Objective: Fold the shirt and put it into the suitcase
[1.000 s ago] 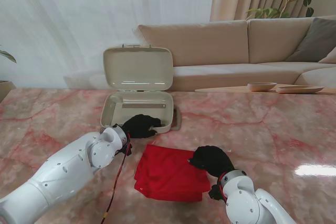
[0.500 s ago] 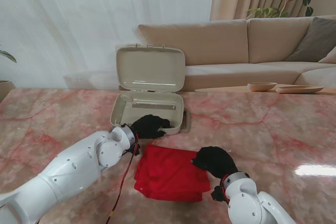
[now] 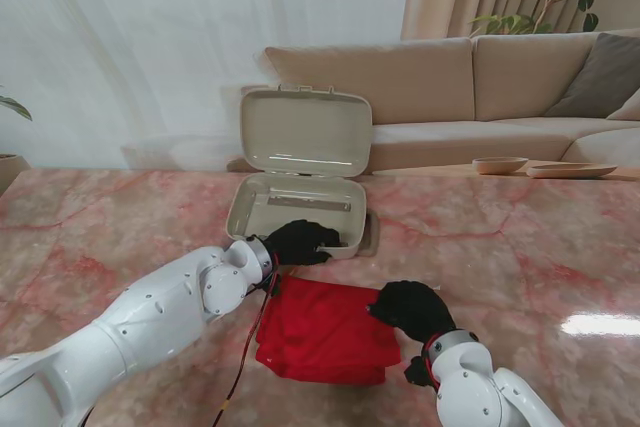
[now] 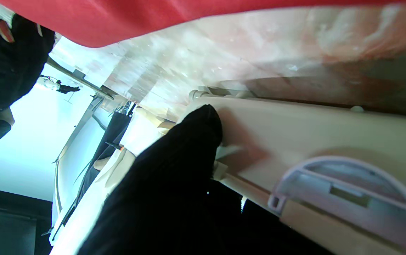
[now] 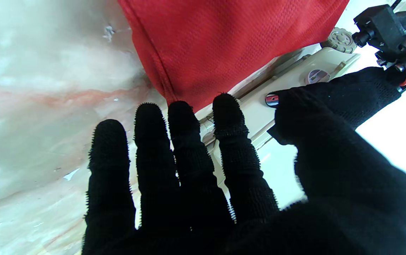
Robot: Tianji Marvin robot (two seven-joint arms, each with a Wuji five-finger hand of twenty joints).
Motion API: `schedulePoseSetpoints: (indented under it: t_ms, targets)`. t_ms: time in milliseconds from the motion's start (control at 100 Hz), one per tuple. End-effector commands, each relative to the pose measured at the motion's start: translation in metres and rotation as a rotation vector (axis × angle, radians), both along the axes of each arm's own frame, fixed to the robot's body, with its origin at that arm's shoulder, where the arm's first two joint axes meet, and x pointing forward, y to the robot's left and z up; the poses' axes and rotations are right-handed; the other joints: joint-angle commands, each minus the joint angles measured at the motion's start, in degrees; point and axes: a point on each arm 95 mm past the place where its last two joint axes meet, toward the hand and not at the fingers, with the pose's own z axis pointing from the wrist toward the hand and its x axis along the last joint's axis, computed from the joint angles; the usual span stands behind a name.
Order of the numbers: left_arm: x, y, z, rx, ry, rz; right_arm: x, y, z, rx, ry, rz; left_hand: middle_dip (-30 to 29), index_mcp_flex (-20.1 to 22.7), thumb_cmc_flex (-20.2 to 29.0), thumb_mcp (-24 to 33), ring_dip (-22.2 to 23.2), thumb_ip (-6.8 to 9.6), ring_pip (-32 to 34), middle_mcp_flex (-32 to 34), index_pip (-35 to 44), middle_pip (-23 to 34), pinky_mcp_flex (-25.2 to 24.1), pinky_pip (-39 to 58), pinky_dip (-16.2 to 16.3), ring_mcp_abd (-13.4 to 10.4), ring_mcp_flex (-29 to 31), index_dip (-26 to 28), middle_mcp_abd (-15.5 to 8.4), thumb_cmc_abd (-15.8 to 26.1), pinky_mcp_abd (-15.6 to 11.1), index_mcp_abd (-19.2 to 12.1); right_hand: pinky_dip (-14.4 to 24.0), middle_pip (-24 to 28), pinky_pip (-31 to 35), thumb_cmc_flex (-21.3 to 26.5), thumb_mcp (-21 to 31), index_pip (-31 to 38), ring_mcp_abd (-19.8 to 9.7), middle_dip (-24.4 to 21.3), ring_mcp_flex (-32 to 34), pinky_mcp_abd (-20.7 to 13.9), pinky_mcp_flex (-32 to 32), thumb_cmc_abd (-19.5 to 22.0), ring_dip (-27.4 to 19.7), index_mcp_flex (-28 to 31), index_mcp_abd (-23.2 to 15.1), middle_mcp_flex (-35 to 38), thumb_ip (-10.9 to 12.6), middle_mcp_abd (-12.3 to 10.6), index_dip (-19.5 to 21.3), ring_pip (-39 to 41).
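Observation:
The folded red shirt (image 3: 320, 332) lies flat on the marble table, just nearer to me than the open beige suitcase (image 3: 255, 215), whose lid (image 3: 305, 134) stands upright. My left hand (image 3: 300, 243), in a black glove, is closed over the suitcase's near rim; in the left wrist view a finger (image 4: 189, 141) presses on the outer wall (image 4: 313, 131). My right hand (image 3: 410, 309) hovers at the shirt's right edge, fingers (image 5: 174, 141) stretched out and holding nothing. The shirt (image 5: 224, 46) and suitcase (image 5: 295, 85) lie beyond them.
A beige sofa (image 3: 480, 87) runs behind the table. A bowl (image 3: 498, 164) and a plate (image 3: 570, 170) sit on a low table at the far right. A red cable (image 3: 248, 347) hangs along my left forearm beside the shirt's left edge.
The suitcase has slid to the right across the table with my left hand on its near rim. The shirt and right hand have barely moved.

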Motion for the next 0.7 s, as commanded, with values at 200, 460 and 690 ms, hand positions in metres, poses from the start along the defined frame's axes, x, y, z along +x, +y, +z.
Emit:
schedulePoseSetpoints:
  t_ms: [200,460,690]
  targets:
    - [-0.003,-0.019,0.003,-0.028,0.005,-0.026,-0.005,-0.002,-0.006,0.002,0.031,-0.007,-0.4,4.7,5.8,5.5,-4.3,-0.01,-4.9,1.3,6.5,1.2,0.1,1.1,0.0,0.0,2.4,4.0,-4.0,4.6,0.7,-11.1,0.9,0.0,0.1,-2.1,0.7,0.2,-1.1,0.4,-0.4,-0.3,0.2,-0.1,-0.8,1.2,-0.9,0.3,-1.4,-0.9,0.2,0.2]
    - [-0.005,-0.027,0.003,-0.044,0.016,-0.037,-0.006,-0.003,-0.006,-0.001,0.03,-0.013,-0.4,4.6,5.8,5.4,-4.4,-0.03,-4.9,1.1,6.1,1.0,0.0,1.2,0.1,0.0,2.3,3.9,-3.7,4.7,0.8,-10.9,0.6,0.1,-0.2,-1.7,0.1,0.2,-1.0,0.3,-1.1,-0.5,-0.2,0.5,-1.0,0.5,-0.6,-0.5,-1.3,-0.6,0.1,0.0]
    - [-0.007,-0.037,0.003,-0.053,0.036,-0.043,-0.008,-0.006,-0.007,-0.005,0.034,-0.02,-0.7,4.4,5.8,5.3,-4.5,-0.05,-5.0,1.0,5.6,0.5,-0.1,1.2,0.2,0.2,2.1,3.6,-3.1,4.7,0.9,-10.5,0.5,-0.1,-0.5,-1.4,-0.8,-0.1,-0.7,0.1,-1.3,-0.2,-0.6,1.0,-1.0,0.5,-0.4,-0.5,-1.1,-0.4,0.1,-0.2]
